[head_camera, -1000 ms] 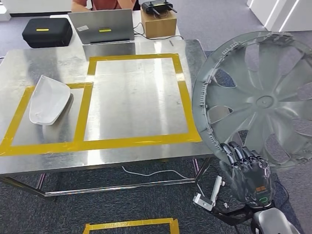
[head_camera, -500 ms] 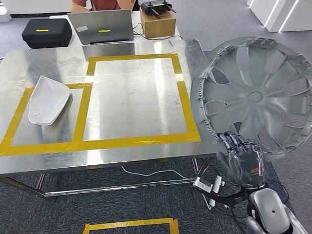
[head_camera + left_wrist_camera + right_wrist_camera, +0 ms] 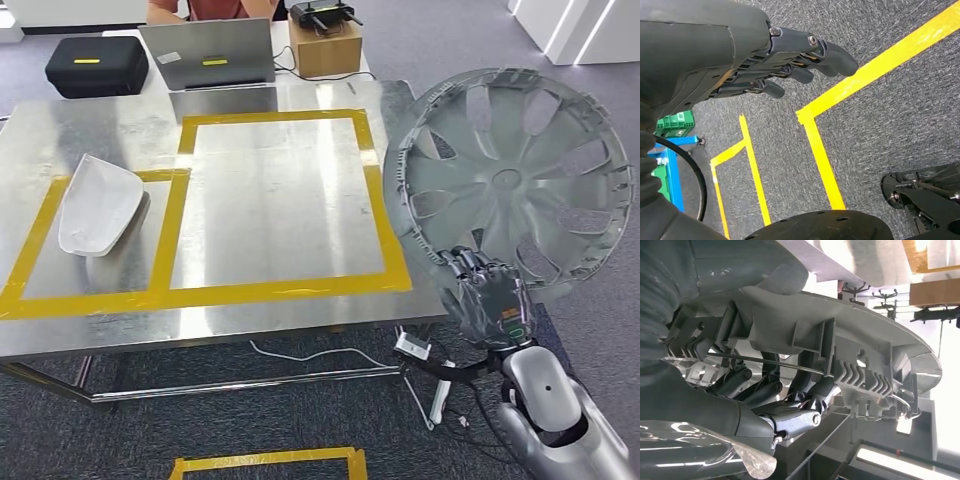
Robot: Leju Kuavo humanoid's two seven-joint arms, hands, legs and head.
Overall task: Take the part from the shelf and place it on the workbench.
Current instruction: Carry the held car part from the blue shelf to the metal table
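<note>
A large grey wheel cover (image 3: pixel 509 185) with curved spokes is held up on edge at the right end of the steel workbench (image 3: pixel 264 200), its left rim overlapping the table's right edge. My right hand (image 3: pixel 490 305) grips its lower rim from below. In the right wrist view the cover's ribbed rim (image 3: pixel 851 360) lies across the dark fingers (image 3: pixel 798 417) curled around it. My left hand (image 3: pixel 791 65) hangs over grey carpet, fingers stretched out and slightly apart, holding nothing.
A white curved part (image 3: pixel 98 205) lies in the left taped box. A large yellow-taped rectangle (image 3: pixel 275 200) marks the table's middle. A laptop (image 3: pixel 211 55), black case (image 3: pixel 94 65) and cardboard box (image 3: pixel 324 45) stand behind, with a person (image 3: pixel 211 8) seated there. Yellow floor tape (image 3: pixel 851 85) lies below.
My right hand has carried the wheel cover up and to the left, towards the workbench, and the cover has turned a little in the hand. The white part has stayed put.
</note>
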